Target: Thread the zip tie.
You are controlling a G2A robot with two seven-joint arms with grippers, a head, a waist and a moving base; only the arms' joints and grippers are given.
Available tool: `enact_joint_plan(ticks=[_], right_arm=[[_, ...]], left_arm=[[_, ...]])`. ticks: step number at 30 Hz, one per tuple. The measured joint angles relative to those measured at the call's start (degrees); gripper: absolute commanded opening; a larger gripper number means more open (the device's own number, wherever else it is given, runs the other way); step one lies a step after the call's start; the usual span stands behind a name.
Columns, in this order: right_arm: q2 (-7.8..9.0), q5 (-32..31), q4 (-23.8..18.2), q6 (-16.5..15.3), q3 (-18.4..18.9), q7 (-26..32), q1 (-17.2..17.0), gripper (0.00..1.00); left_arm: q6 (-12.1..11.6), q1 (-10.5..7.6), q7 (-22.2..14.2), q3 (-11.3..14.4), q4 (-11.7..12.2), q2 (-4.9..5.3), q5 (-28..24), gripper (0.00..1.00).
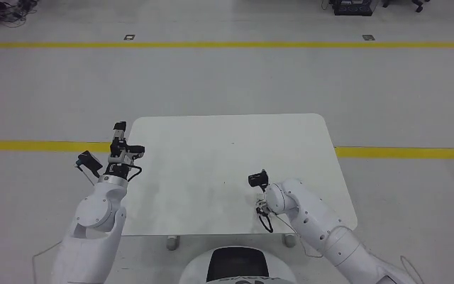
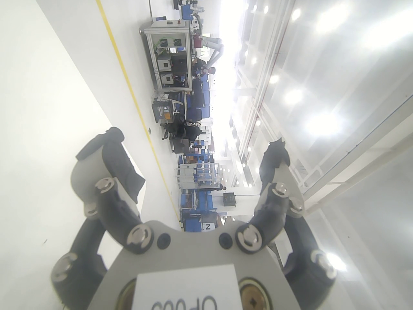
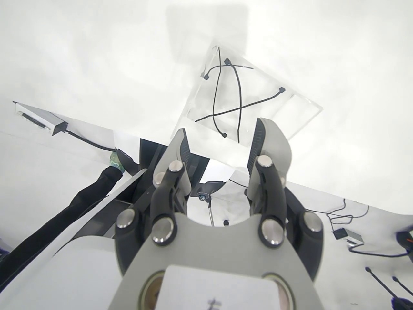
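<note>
My surface reads plain white, with no pattern on it. The floor around it is pale grey, crossed by two yellow lines. On my right wrist feed the zip ties are black, thin dark strokes crossing one another inside a clear, colourless tray. The right end effector is light grey metal with silver screw heads, and its pads are black with fine ribbing. The left end effector has matte black fingers on a silver-grey plate, also with shiny silver screws.
</note>
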Motion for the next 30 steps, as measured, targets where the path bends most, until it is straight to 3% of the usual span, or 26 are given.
enact_joint_plan(ticks=[12, 20, 30], right_arm=[[-3.9, -6.9, 2.7, 0.0, 1.8, 1.7, -1.1, 0.34], [-6.21, -9.2, 5.7, 0.0, 2.4, 2.2, -0.8, 0.33], [-8.38, -10.7, 9.6, 0.0, 3.2, 2.2, 0.1, 0.25]], left_arm=[[0.0, 0.0, 0.0, 0.0, 0.0, 0.0, 0.0, 1.0], [0.0, 0.0, 0.0, 0.0, 0.0, 0.0, 0.0, 1.0], [0.0, 0.0, 0.0, 0.0, 0.0, 0.0, 0.0, 1.0]])
